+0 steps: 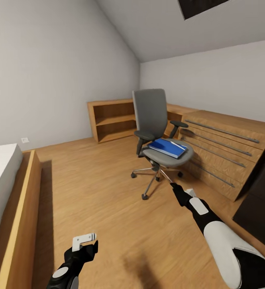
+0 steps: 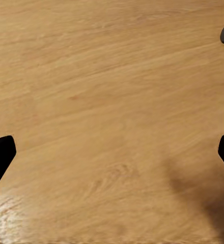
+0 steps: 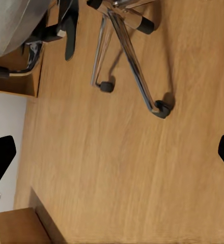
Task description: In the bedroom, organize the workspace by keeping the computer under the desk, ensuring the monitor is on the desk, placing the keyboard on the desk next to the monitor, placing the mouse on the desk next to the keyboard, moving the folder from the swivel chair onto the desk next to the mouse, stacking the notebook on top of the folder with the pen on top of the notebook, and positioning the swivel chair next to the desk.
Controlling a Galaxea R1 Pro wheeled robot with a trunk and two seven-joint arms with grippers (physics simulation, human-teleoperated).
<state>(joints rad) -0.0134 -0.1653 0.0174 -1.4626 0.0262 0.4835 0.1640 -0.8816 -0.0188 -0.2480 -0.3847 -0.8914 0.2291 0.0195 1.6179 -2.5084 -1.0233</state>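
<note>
Currently, bedroom, robot en route, nothing in hand.

Chair [image 1: 156, 132]: grey swivel type, mid-floor, just beside the drawer unit [image 1: 225, 148]; seat faces robot, so its load is reachable from the front.
Folder [image 1: 168, 147]: blue, flat on chair seat, slightly askew, something white at its far edge. Still to be moved to desk.
Chair base [image 3: 127, 56]: chrome legs w/ castors, seen close in right wrist view; arm points that way.
Right gripper [image 1: 180, 193]: extended toward chair, well short of the seat. Fingers [image 3: 1, 157] wide apart at frame edges in wrist view, holding nothing; prob. readied for folder pickup.
Left gripper [image 1: 84, 241]: low over bare floor [image 2: 112, 101], fingers [image 2: 0, 155] spread, holding nothing. Idle, kept out of the way.
Shelf [image 1: 112, 119]: low, wooden, against far wall.
Bed [image 1: 4, 188]: left side, wood frame.
Dark unit [image 1: 261, 200]: far right, cropped; can't tell if desk.
Next, as judged: close in on chair, grasp folder by its near edge.
</note>
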